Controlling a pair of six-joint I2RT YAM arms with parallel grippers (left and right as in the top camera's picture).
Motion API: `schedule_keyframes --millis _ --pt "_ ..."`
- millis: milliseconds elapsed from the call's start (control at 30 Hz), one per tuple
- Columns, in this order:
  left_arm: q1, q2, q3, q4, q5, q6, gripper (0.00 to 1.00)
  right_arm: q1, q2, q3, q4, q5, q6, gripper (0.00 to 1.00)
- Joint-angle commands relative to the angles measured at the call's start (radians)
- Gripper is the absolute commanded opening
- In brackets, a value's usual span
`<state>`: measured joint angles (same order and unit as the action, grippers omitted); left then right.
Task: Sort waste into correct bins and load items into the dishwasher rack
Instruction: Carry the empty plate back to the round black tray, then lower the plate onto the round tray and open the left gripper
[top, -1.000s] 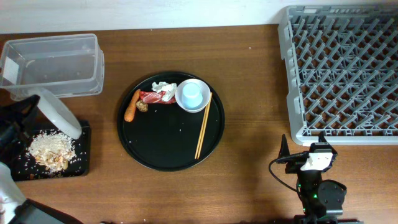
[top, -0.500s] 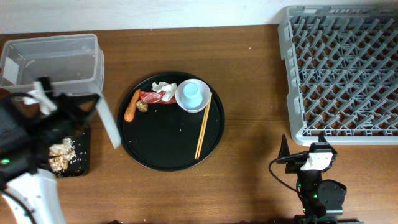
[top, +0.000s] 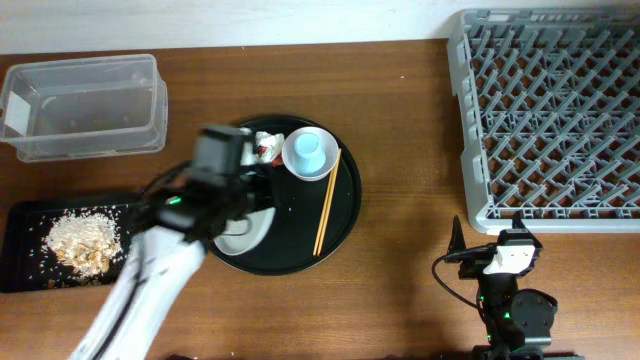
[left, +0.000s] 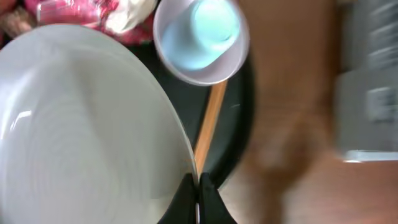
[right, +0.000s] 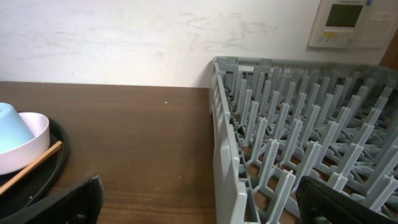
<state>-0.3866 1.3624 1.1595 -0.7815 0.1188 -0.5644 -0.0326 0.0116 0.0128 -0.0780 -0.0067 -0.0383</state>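
The tabletop (top: 400, 120) is brown wood grain. The rack (top: 545, 218) is grey, a grid of pegs. The round tray (top: 290, 245) is black, the plate (left: 81, 130) white with faint rings, the bowl (top: 312, 175) white, the cup (top: 308, 148) light blue, the chopsticks (top: 327, 205) pale wood, the wrapper (left: 68, 11) red. The tub (top: 90, 100) is clear with a white label (top: 14, 115). The flat tray (top: 20, 260) is black under whitish-tan rice (top: 80, 238).

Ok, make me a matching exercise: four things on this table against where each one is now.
Things:
1. white plate
2. light blue cup
3. rice
4. chopsticks

Places:
a. on the flat black tray
b. in the white bowl
c. gripped at its rim by the left fingers
d. on the round black tray, beside the bowl

Pairs: 1-c, 2-b, 3-a, 4-d.
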Motion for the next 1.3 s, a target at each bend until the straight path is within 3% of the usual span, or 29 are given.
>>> schedule_keyframes --millis 0,200,467,633,900,1000,1033,1067,1267 --pt "-0.077 0.124 0.005 0.018 -0.194 0.004 0.01 0.006 -0.008 -0.007 -0.004 0.008 -0.006 0.98" --pt "-0.150 0.275 0.005 0.072 -0.187 -0.007 0.01 0.006 -0.008 -0.007 -0.004 0.008 -0.006 0.98" --pt "-0.207 0.309 0.005 0.122 -0.188 -0.006 0.02 0.006 -0.008 -0.007 -0.004 0.008 -0.006 0.98" --pt "-0.206 0.309 0.005 0.107 -0.200 -0.006 0.38 0.006 -0.008 -0.007 -0.003 0.008 -0.006 0.98" --pt "-0.206 0.274 0.039 0.061 -0.242 0.042 0.40 0.006 -0.008 -0.007 -0.004 0.008 -0.006 0.98" --pt "-0.204 0.203 0.110 0.016 -0.295 0.090 0.45 0.006 -0.008 -0.007 -0.004 0.008 -0.006 0.98" --pt "-0.204 0.179 0.126 0.016 -0.304 0.096 0.58 0.006 -0.008 -0.007 -0.003 0.008 -0.006 0.98" --pt "-0.204 0.145 0.139 0.020 -0.304 0.095 0.99 0.006 -0.008 -0.007 -0.004 0.008 -0.006 0.98" --pt "-0.204 0.056 0.141 0.032 -0.303 0.095 0.99 0.006 -0.008 -0.007 -0.004 0.008 -0.006 0.98"
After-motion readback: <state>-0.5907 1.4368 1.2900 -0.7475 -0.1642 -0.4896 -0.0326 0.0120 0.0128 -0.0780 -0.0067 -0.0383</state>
